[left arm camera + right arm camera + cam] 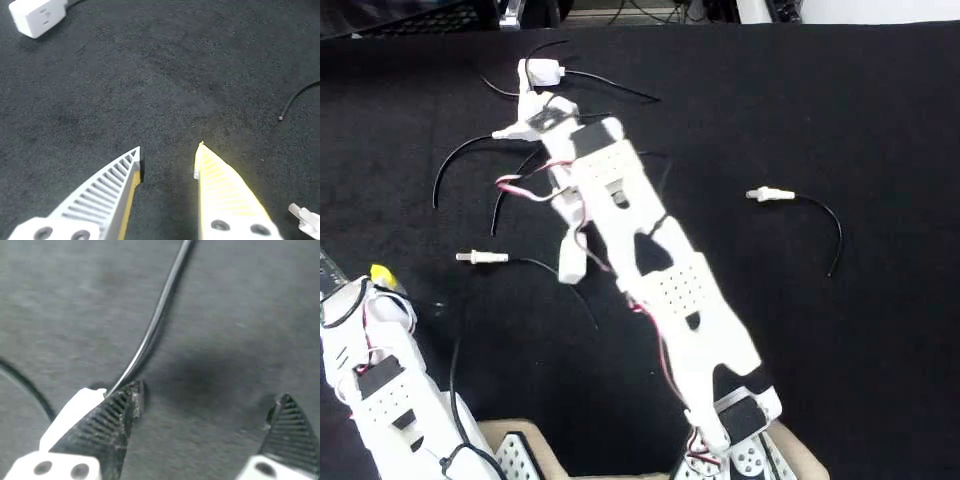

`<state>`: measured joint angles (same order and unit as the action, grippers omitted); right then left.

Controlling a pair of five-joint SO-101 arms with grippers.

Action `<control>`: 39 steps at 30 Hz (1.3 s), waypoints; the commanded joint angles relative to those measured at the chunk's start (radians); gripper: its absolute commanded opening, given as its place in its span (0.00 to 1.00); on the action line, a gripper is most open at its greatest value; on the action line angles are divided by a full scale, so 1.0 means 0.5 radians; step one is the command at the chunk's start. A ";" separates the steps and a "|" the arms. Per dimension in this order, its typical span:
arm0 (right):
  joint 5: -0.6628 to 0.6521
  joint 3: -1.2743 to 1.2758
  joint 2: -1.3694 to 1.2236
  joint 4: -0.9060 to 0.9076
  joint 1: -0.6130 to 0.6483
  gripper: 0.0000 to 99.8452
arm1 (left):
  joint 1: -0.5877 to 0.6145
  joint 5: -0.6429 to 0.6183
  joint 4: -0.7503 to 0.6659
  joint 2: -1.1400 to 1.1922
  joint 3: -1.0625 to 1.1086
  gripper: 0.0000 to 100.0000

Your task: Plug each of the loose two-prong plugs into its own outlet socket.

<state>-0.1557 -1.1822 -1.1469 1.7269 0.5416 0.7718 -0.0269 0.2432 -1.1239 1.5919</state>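
My right gripper [207, 402] is open just above the black mat. A white plug [75, 410] lies against the outer side of one finger, not between the jaws, and its black wire [160, 315] runs away from it. In the high view the right gripper [527, 112] is near the top, left of centre, just short of a white outlet socket [542, 72]. Two loose plugs lie on the mat, one at the left [482, 257] and one at the right [770, 194]. My left gripper [167, 155] is open and holds nothing. Another socket [37, 15] and a plug [305, 217] lie near it.
Black wires [470, 160] loop across the mat around the right arm [650, 270]. A loose wire end [295, 100] lies beside the left gripper. The left arm [380, 390] stands at the near left corner. The mat's right half is open.
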 commanded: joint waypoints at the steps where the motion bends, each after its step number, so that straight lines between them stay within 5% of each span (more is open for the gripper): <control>1: 0.025 -0.100 0.137 0.068 0.135 0.39 | -0.020 0.015 -0.055 -0.015 -0.014 0.18; 25: 0.304 -0.535 0.164 0.080 0.313 0.39 | -0.023 0.015 -0.055 -0.015 -0.014 0.18; 39: 0.285 0.195 0.081 0.049 0.147 0.39 | -0.014 0.015 -0.046 -0.015 -0.011 0.18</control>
<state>-0.0146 -1.0932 -1.1347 1.7315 0.6705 0.7672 -0.0269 0.2432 -1.1239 1.5919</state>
